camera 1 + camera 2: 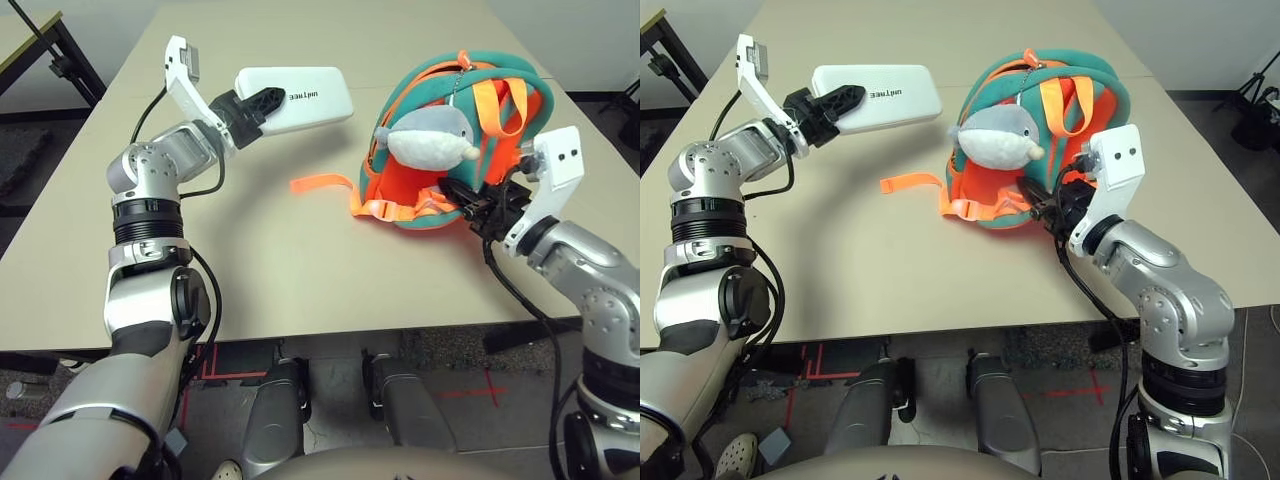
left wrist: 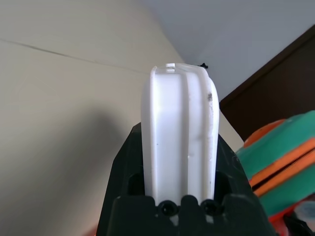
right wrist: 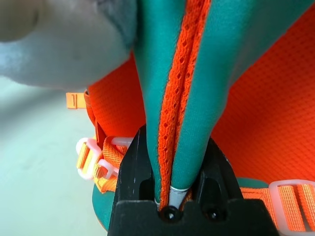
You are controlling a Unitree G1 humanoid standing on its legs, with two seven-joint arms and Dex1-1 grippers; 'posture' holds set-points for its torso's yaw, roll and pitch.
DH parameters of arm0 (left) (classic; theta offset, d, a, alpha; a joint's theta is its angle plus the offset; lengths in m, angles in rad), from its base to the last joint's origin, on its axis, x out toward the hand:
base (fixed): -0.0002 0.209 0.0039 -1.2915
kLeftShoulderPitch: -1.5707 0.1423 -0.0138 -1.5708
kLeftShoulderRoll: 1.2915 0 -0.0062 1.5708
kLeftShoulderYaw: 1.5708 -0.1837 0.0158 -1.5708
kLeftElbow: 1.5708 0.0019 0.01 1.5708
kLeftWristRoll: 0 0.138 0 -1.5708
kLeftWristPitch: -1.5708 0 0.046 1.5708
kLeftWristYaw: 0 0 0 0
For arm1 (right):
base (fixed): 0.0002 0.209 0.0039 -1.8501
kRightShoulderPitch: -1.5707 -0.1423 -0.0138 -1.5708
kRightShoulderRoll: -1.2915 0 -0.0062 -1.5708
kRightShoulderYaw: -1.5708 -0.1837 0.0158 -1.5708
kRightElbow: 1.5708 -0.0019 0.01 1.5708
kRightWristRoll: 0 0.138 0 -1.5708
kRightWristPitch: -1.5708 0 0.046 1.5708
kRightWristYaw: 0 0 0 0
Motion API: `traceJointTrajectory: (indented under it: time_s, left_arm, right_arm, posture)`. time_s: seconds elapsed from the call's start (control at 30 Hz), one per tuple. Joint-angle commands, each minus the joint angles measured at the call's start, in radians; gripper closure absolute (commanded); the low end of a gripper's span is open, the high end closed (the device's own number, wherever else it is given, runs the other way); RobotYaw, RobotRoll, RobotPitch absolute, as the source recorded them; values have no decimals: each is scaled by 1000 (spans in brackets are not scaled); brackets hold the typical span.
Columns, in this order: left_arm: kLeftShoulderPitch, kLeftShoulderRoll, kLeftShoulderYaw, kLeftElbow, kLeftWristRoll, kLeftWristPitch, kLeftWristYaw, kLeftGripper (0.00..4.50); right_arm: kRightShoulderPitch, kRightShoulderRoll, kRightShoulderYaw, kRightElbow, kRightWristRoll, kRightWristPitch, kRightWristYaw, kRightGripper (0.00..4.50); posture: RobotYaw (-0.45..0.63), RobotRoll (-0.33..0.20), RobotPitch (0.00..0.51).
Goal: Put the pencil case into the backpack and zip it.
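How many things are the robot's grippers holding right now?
2. The left gripper holds the pencil case above the table; the right gripper pinches a teal strap of the backpack.

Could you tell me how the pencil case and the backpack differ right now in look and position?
The pencil case is plain white, flat and rigid; the backpack is orange and teal, soft and bulging, with a plush whale attached. The pencil case is held above the table in the left hand; the backpack rests on the table. Both are gripped: the right hand pinches the backpack's teal-trimmed edge.
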Motion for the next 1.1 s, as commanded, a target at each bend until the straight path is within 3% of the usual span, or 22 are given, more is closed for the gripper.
traceJointTrajectory:
  time_s: [0.03, 0.5, 1.1]
  left_arm:
    - [-47, 28, -21, -70, -4, -19, -71, 3245]
    - [-116, 128, -57, -157, -74, 79, -331, 3246]
    - [-111, 102, -162, -65, -4, 43, -484, 3247]
  right_arm:
    - [0, 5, 37, 32, -17, -3, 4, 3768]
    - [4, -9, 74, 114, -63, -66, 38, 3768]
    - [3, -10, 94, 154, -96, -107, 60, 3768]
  posture:
    - [-168, 0, 141]
    - [-160, 0, 145]
    - [-168, 0, 147]
